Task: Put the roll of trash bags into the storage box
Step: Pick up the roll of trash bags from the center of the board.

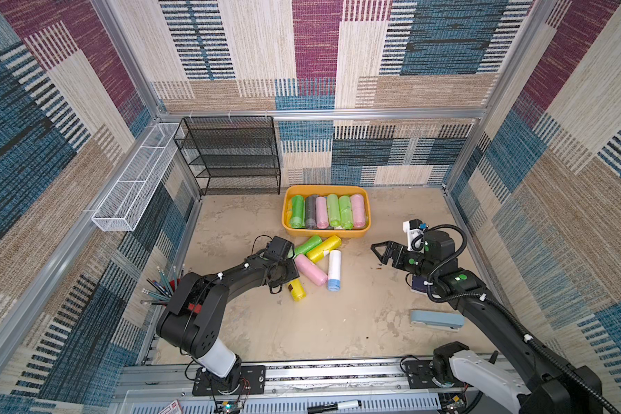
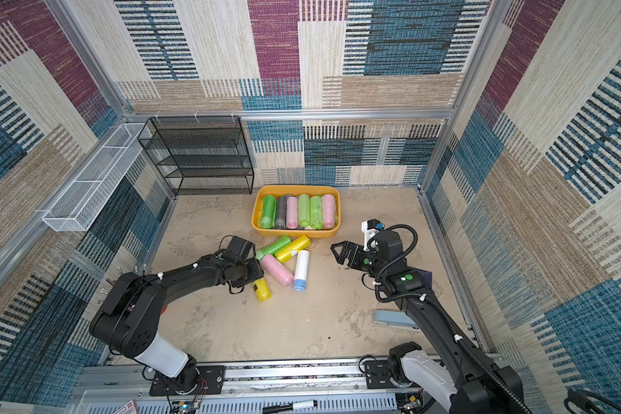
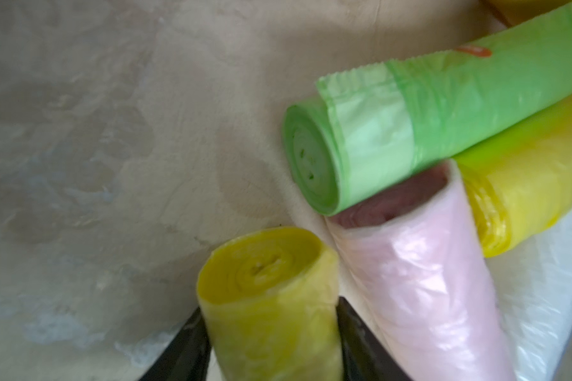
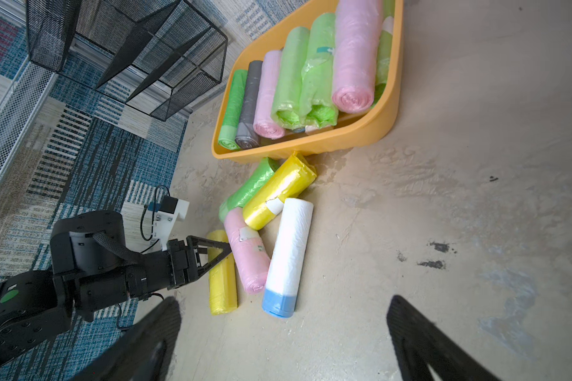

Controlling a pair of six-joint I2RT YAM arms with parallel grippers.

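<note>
The left gripper (image 3: 269, 305) has its jaws closing on both sides of the short yellow roll (image 1: 297, 289). That roll lies on the surface (image 1: 337, 329) just below centre in both top views, outside the box (image 1: 323, 234). I'd guess it was picked for lying at the pile's open edge, beside only the pink roll (image 4: 246, 254). The right gripper (image 1: 378, 255) hangs wide open and empty at centre right, likely keeping clear. Top views hide the left jaws under the wrist; both wrist views show them astride the roll.

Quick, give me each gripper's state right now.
Left gripper: closing on the short yellow roll, jaws at both its sides.
Right gripper: open, holding nothing.
</note>
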